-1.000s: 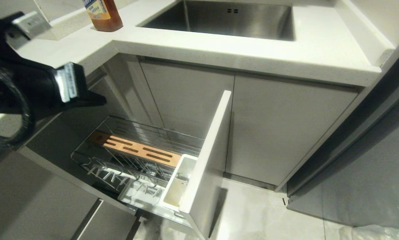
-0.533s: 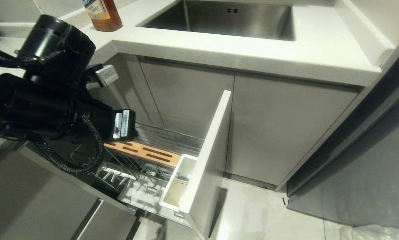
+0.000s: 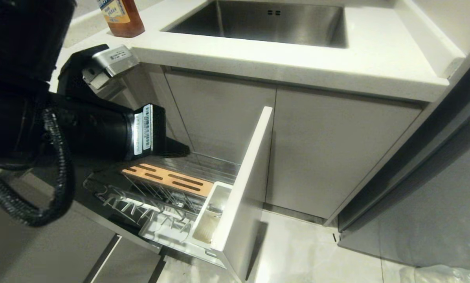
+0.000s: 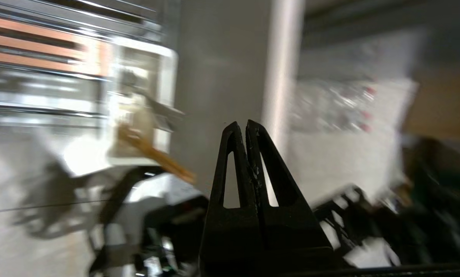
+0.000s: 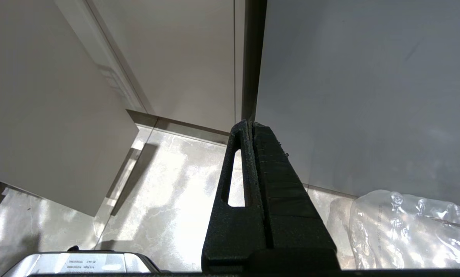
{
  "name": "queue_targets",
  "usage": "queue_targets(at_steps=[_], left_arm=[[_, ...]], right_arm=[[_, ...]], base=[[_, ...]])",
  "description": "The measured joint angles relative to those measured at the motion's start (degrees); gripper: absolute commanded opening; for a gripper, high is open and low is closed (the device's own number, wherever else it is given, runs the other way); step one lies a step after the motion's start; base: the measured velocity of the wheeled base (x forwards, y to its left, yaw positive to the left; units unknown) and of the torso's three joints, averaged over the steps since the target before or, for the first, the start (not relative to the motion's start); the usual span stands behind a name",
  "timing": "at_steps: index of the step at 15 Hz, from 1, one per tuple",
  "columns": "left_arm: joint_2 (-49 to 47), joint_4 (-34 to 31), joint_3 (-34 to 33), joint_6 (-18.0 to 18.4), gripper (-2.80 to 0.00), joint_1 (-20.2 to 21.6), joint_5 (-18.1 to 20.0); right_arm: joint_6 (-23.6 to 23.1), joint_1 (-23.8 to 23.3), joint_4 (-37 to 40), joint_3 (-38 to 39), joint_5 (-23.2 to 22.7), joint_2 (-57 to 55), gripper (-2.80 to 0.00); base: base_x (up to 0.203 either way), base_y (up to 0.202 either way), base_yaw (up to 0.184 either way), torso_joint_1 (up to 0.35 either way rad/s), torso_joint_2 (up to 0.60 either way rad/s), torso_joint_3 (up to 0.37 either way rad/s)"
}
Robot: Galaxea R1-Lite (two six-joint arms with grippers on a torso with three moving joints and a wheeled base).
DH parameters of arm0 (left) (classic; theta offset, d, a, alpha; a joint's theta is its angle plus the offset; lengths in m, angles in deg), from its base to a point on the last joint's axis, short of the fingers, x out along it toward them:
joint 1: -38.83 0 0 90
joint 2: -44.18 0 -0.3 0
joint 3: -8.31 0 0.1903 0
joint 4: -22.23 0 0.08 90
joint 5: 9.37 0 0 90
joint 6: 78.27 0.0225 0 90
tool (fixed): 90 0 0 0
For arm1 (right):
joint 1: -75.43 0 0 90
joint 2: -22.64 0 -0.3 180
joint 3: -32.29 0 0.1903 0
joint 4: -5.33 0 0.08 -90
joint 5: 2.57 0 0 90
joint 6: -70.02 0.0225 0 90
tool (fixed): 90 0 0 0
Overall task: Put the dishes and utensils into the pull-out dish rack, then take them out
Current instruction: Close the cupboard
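**Rack open and unloaded of dishes; left arm over it with nothing held**

The white worktop [image 3: 376,59] with its steel sink [image 3: 266,21] spans the top of the head view; a brown bottle [image 3: 121,17] stands at its corner. No plate, bowl or fork is visible in any view.

The pull-out dish rack [image 3: 168,192] is drawn fully out below, its pale front panel [image 3: 245,188] edge-on. The wire basket holds no dishes: plate prongs bare, slotted wooden strip [image 3: 166,180] uncovered. The white utensil caddy [image 3: 211,214] sits against the panel; the left wrist view shows tan sticks, probably the chopsticks [image 4: 157,156], leaning out of it, though blur prevents certainty.

The left gripper [image 4: 246,125] is above the rack's rear, jaws pressed together on nothing. The right gripper [image 5: 249,124] is parked low by the cabinet doors, jaws likewise closed and empty.

Judgement: the step in hand appears to be approaching the caddy. The jaws should part before descent, come down along the sticks' lean, and clear the front panel and wire rim.
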Motion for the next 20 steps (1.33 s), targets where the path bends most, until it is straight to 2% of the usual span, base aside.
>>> queue_targets(at_steps=[4, 7, 10, 14, 20], left_arm=[[0.5, 2.0, -2.3, -5.4, -2.80, -11.5, 0.8], [-1.2, 2.1, -3.7, -7.2, -2.80, -16.1, 2.7], [-3.5, 2.0, -4.7, -7.0, -2.80, -17.4, 6.4], [-7.2, 1.7, -5.1, -6.8, -2.80, -17.2, 6.1], [-11.3, 1.0, -5.1, -6.7, -2.80, -16.2, -1.5]], right_arm=[[0.0, 0.0, 0.0, 0.0, 0.0, 0.0, -2.80], [0.0, 0.0, 0.0, 0.0, 0.0, 0.0, -2.80], [0.0, 0.0, 0.0, 0.0, 0.0, 0.0, -2.80], [0.0, 0.0, 0.0, 0.0, 0.0, 0.0, -2.80], [0.0, 0.0, 0.0, 0.0, 0.0, 0.0, -2.80]], base=[[0.000, 0.000, 0.000, 0.000, 0.00, 0.000], [0.000, 0.000, 0.000, 0.000, 0.00, 0.000], [0.000, 0.000, 0.000, 0.000, 0.00, 0.000], [0.000, 0.000, 0.000, 0.000, 0.00, 0.000], [0.000, 0.000, 0.000, 0.000, 0.00, 0.000]])
